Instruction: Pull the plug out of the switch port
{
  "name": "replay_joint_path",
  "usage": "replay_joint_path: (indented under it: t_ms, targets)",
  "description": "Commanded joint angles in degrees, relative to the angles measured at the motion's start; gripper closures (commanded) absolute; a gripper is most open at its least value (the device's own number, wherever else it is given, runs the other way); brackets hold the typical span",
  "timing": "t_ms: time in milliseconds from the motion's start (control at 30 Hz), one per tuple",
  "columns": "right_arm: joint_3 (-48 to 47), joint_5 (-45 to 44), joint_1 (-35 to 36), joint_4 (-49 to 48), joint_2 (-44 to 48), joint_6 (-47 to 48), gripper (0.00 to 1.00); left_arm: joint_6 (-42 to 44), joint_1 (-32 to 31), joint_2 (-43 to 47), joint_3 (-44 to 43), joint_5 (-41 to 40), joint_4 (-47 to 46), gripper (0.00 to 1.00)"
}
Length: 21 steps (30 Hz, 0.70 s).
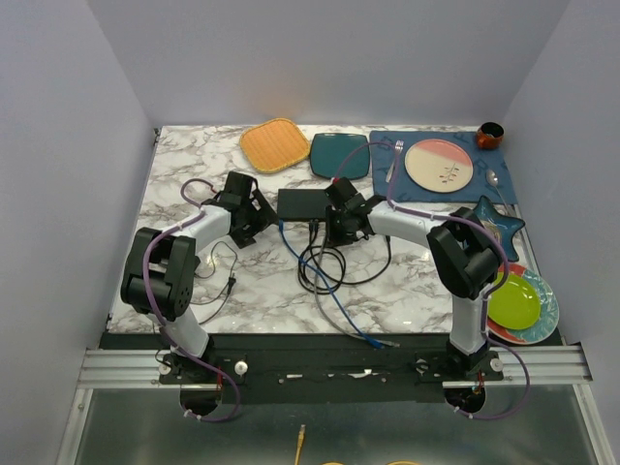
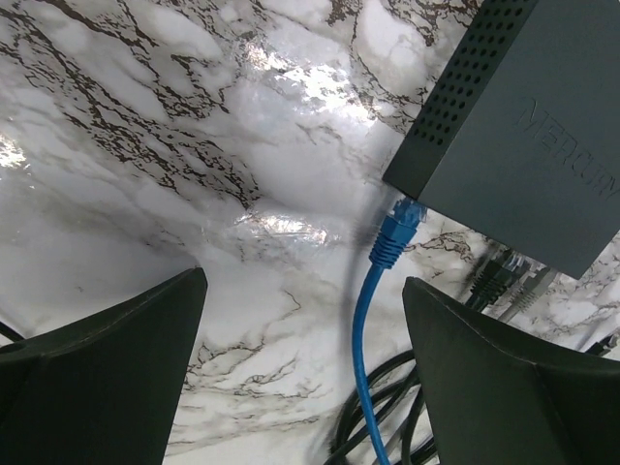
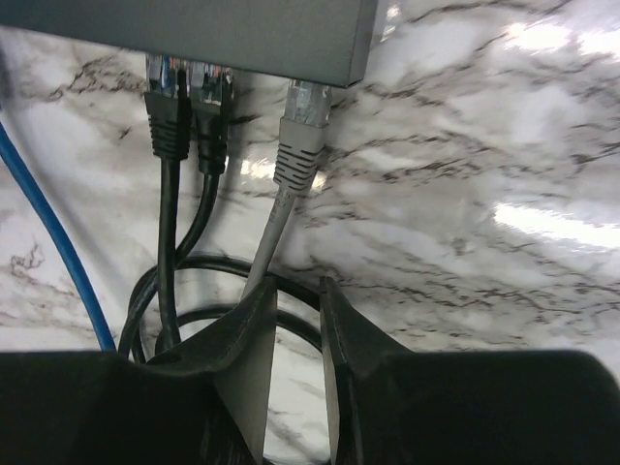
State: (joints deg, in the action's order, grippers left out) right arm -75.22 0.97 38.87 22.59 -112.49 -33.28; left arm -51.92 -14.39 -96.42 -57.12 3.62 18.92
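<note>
The switch (image 1: 302, 203) is a flat matte-black box in the middle of the marble table. Several plugs sit along its near edge: a blue plug (image 2: 397, 232) at the corner, two black plugs (image 3: 170, 107), and a grey plug (image 3: 302, 131) at the right end. My left gripper (image 1: 260, 221) is left of the switch (image 2: 523, 126); in its wrist view the gripper (image 2: 305, 281) is wide open with the blue cable (image 2: 360, 339) running between its fingers, untouched. My right gripper (image 1: 337, 231) hovers before the switch (image 3: 194, 34). In its wrist view the gripper (image 3: 298, 286) has jaws a narrow gap apart and empty, and the grey cable (image 3: 266, 242) passes just left of them.
Coiled black cables (image 1: 320, 266) and the blue cable's loose end (image 1: 387, 342) lie in front of the switch. An orange plate (image 1: 274, 144) and teal square plate (image 1: 339, 155) sit behind it. A blue placemat (image 1: 383, 145), brown cup (image 1: 490, 135) and stacked plates (image 1: 513, 300) are on the right.
</note>
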Motion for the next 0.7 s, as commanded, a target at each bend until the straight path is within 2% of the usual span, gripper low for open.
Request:
replay_joint_path:
  t_ms: [0, 133, 267, 333, 433, 500, 633, 667]
  targets:
    - [-0.6, 4.2, 1.8, -1.1, -2.6, -3.1, 0.67, 0.0, -0.3, 1.3, 1.1, 1.0, 0.2, 0.01]
    - [0.5, 2.7, 2.4, -1.1, -0.3, -3.4, 0.67, -0.2, -0.3, 1.4, 0.8, 0.5, 0.9, 0.04]
    - [1.9, -8.3, 1.9, 2.9, 7.3, 0.2, 0.62, -0.6, -0.2, 2.8, 1.0, -0.9, 2.1, 0.06]
    - [1.8, -10.6, 0.9, 3.5, 9.6, 1.8, 0.62, -1.2, 0.0, 4.3, 1.8, -1.3, 1.5, 0.06]
    - [-1.1, -12.4, -0.3, 3.8, 12.4, 3.0, 0.61, -4.5, 0.3, 9.0, 7.4, 0.9, -6.6, 0.05]
    - [-4.2, -9.5, -1.3, 2.0, 12.1, 3.4, 0.61, -8.2, 0.9, 12.1, 13.1, 3.4, -16.4, 0.04]
    - [-8.7, 3.2, -4.6, -3.9, 7.9, 1.1, 0.67, -9.4, 1.2, 11.5, 14.9, 9.7, -23.8, 0.05]
    - [-9.7, 9.2, -5.3, -6.4, 6.2, 0.3, 0.84, -9.6, 1.2, 11.3, 15.3, 10.2, -25.7, 0.06]
